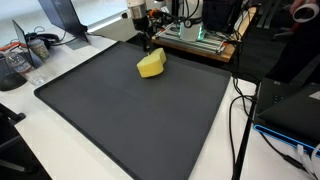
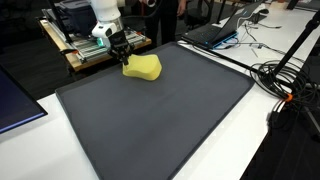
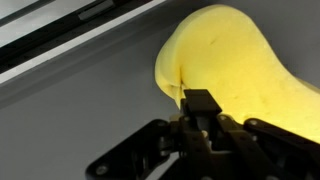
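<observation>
- Finding the fingers (image 3: 203,102) nearly shut in the wrist view, tips a little apart and butting into the near edge of the yellow sponge (image 3: 245,75). Not being able to tell whether a sliver of foam is pinched between them.
- Noticing, in the same view, a crease dimpling the sponge just above the tips, which suggests soft, yielding foam. Seeing it lying on the dark mat (image 3: 60,110).
- Turning to an exterior view and spotting the fingers (image 1: 147,45) pointing down at the sponge (image 1: 152,66). Placing the sponge near the far side of the mat (image 1: 130,120), which covers the white worktop (image 1: 30,140), a little short of a wooden tray of electronics (image 1: 195,42).
- Checking in an exterior view: the fingers (image 2: 121,50) touching the sponge (image 2: 143,68) at its end toward the tray (image 2: 85,50). Seeing cables (image 2: 285,75) lying well apart, off the mat (image 2: 160,120).
- Judging the sponge to be light, springy, neither fragile nor slippery, and likely to squash under any squeeze.
- Favouring a hold across the thick middle with the fingers spread wide, rather than at the thin rim, where the foam is likely to fold and slip out.
</observation>
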Controlling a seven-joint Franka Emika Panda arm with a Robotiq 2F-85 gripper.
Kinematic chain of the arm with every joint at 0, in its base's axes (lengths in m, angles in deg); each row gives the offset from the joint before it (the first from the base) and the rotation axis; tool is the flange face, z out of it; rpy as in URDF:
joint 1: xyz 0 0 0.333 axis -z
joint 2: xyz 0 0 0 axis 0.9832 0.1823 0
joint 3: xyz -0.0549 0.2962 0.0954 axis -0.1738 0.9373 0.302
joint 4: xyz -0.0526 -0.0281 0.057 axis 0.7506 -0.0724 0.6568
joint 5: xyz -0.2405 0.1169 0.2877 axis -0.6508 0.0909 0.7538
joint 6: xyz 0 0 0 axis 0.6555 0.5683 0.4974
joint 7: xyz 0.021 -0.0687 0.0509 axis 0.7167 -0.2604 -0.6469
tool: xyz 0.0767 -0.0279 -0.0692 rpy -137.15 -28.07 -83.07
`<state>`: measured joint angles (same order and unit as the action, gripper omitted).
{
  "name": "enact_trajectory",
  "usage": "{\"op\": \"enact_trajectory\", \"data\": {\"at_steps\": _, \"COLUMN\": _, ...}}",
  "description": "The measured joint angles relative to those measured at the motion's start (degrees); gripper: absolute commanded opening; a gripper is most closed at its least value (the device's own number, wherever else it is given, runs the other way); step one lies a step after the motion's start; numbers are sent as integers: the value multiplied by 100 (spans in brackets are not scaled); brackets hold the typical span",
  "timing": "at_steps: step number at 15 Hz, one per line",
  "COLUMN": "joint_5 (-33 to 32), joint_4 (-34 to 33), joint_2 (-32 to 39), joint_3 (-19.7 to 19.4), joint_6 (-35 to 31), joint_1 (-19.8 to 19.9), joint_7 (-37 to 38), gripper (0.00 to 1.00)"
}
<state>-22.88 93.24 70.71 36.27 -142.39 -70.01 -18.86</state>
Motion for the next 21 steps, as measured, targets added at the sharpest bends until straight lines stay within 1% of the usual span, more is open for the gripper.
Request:
{"op": "enact_trajectory", "data": {"at_steps": 2, "joint_5": -38, "joint_4": -1, "joint_2": 0, "joint_3": 2, "joint_6": 0, "joint_1": -2, "joint_7": 24, "gripper": 3}}
{"op": "enact_trajectory", "data": {"at_steps": 3, "joint_5": -134, "joint_4": -4, "joint_2": -2, "joint_3": 12, "joint_6": 1, "joint_1": -10, "joint_7": 92, "gripper": 3}}
{"op": "enact_trajectory", "data": {"at_steps": 4, "joint_5": -384, "joint_4": -10, "joint_2": -13, "joint_3": 40, "joint_6": 8, "joint_1": -21, "joint_7": 286, "gripper": 3}}
{"op": "enact_trajectory", "data": {"at_steps": 6, "joint_5": -1277, "joint_4": -20, "joint_2": -59, "joint_3": 142, "joint_6": 64, "joint_1": -72, "joint_7": 1083, "gripper": 3}}
{"op": "enact_trajectory", "data": {"at_steps": 8, "joint_5": -2283, "joint_4": -63, "joint_2": -197, "joint_3": 277, "joint_6": 361, "joint_1": -120, "joint_7": 1995, "gripper": 3}}
{"op": "enact_trajectory", "data": {"at_steps": 10, "joint_5": -3024, "joint_4": -134, "joint_2": -518, "joint_3": 543, "joint_6": 970, "joint_1": -224, "joint_7": 2851, "gripper": 3}}
{"op": "enact_trajectory", "data": {"at_steps": 11, "joint_5": -3240, "joint_4": -124, "joint_2": -750, "joint_3": 745, "joint_6": 1344, "joint_1": -315, "joint_7": 3239, "gripper": 3}}
{"op": "enact_trajectory", "data": {"at_steps": 14, "joint_5": -3320, "joint_4": -112, "joint_2": -1522, "joint_3": 1447, "joint_6": 2614, "joint_1": -722, "joint_7": 4006, "gripper": 3}}
{"op": "enact_trajectory", "data": {"at_steps": 17, "joint_5": -3302, "joint_4": -291, "joint_2": -2178, "joint_3": 2031, "joint_6": 3833, "joint_1": -1120, "joint_7": 4452, "gripper": 3}}
{"op": "enact_trajectory", "data": {"at_steps": 19, "joint_5": -3303, "joint_4": -489, "joint_2": -2498, "joint_3": 2282, "joint_6": 4424, "joint_1": -1295, "joint_7": 4576, "gripper": 3}}
{"op": "enact_trajectory", "data": {"at_steps": 21, "joint_5": -3306, "joint_4": -693, "joint_2": -2700, "joint_3": 2388, "joint_6": 4745, "joint_1": -1361, "joint_7": 4629, "gripper": 3}}
